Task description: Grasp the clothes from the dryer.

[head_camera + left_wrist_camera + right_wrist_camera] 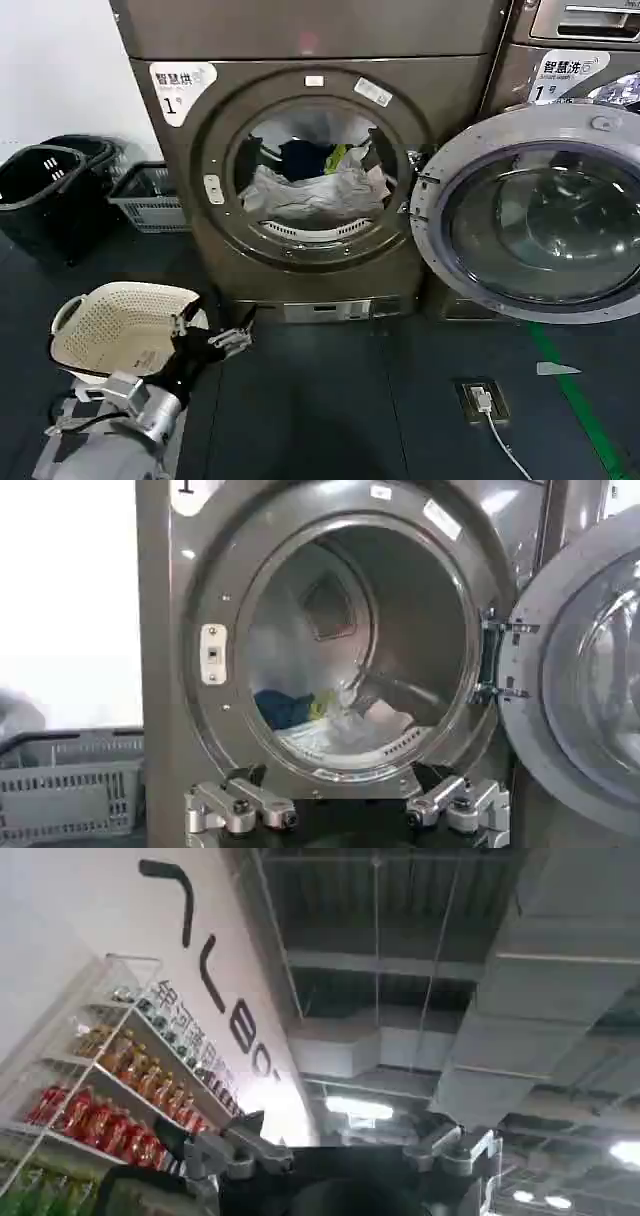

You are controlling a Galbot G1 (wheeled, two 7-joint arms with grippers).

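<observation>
The clothes [315, 190] lay heaped inside the open drum of the dryer [310, 170], whose door [535, 215] hung swung out to the right. The left gripper [232, 338] hovered low over the floor before the dryer, beside a white laundry basket [120, 325], jaws spread wide and empty. The right gripper [350, 1153] pointed up toward the ceiling, jaws wide apart too.

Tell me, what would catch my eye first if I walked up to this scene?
Probably the big dryer straight ahead, its round door swung wide open to the right and a heap of clothes lying in the drum. Next, the left gripper low at the front left, open and facing the dryer, with a white laundry basket beside it on the floor. Dark bins stand against the wall on the left.
</observation>
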